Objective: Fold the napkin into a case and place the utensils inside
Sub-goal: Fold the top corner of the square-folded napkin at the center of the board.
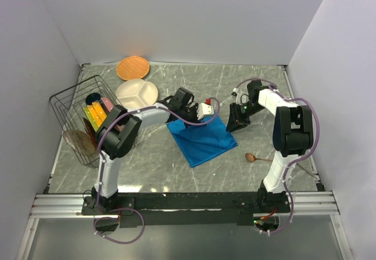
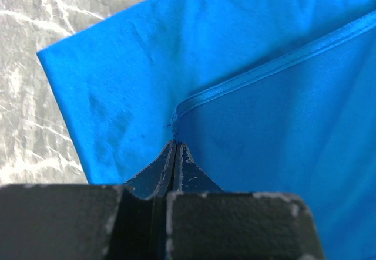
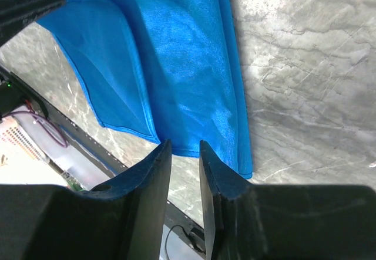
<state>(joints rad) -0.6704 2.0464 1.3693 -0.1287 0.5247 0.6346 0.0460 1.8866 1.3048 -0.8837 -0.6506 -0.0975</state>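
Marble table (image 1: 233, 68) takes up the middle of the top view. The napkin (image 1: 202, 142) lies centre frame, just below both wrists. It's a blue, roughly four-sided patch w/ at least two layers: the left wrist view shows a hemmed upper layer over a lower one. Not a narrow case yet, I'd judge.

Wire basket (image 1: 70, 104) w/ coloured flat things sits at the left edge. White divided plate (image 1: 138, 90) and orange plate (image 1: 133, 68) are above it, apart from the cloth.

Left gripper (image 2: 175, 147): fingers pressed together, pinching the corner of the hemmed layer right at its tip.

Right gripper (image 3: 183, 148): fingers apart w/ a narrow gap, tips at the napkin's lower edge in its own view. Can't tell if any cloth is actually between them.

Wooden spoon (image 1: 251, 157) lies lower right of the napkin, near but not touching.

Risks:
- Left pinch is only on the hem tip and the cloth looks slick, so it could slip out on a lift.
- Right fingers may close on air, or on one layer only, so the fold goes skew.
- Uneven pull between the arms would drag the whole napkin.
- A low right-arm sweep could knock the spoon.
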